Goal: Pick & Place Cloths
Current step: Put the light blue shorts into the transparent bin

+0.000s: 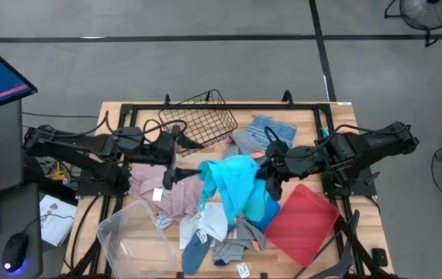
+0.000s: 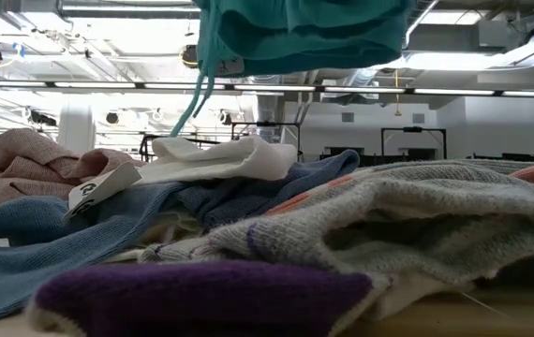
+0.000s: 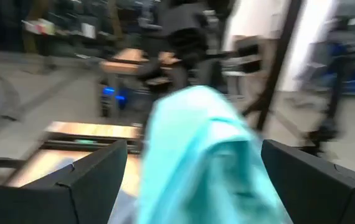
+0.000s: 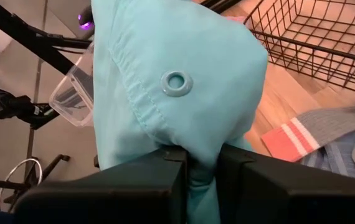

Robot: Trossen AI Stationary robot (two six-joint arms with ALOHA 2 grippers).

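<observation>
A turquoise cloth with a metal eyelet hangs over the cloth pile, my right gripper shut on it. In the low view the cloth and its drawstring hang clear above the pile. My left gripper is open and points level at the cloth's left end. In the left wrist view the cloth shows between the spread fingers. A dusty pink shirt, a white cloth and socks lie on the table. My right gripper pinches a bunched fold of the turquoise cloth between its two fingers, slanting down from the table's right side. The cloth is lifted and drapes away from the fingers toward the left. Whether my left gripper touches the cloth I cannot tell.
A black wire basket stands at the far edge, with a grey-blue striped towel to its right. A red tray lies near right, and a clear plastic bin near left. Socks and cloths fill the near middle.
</observation>
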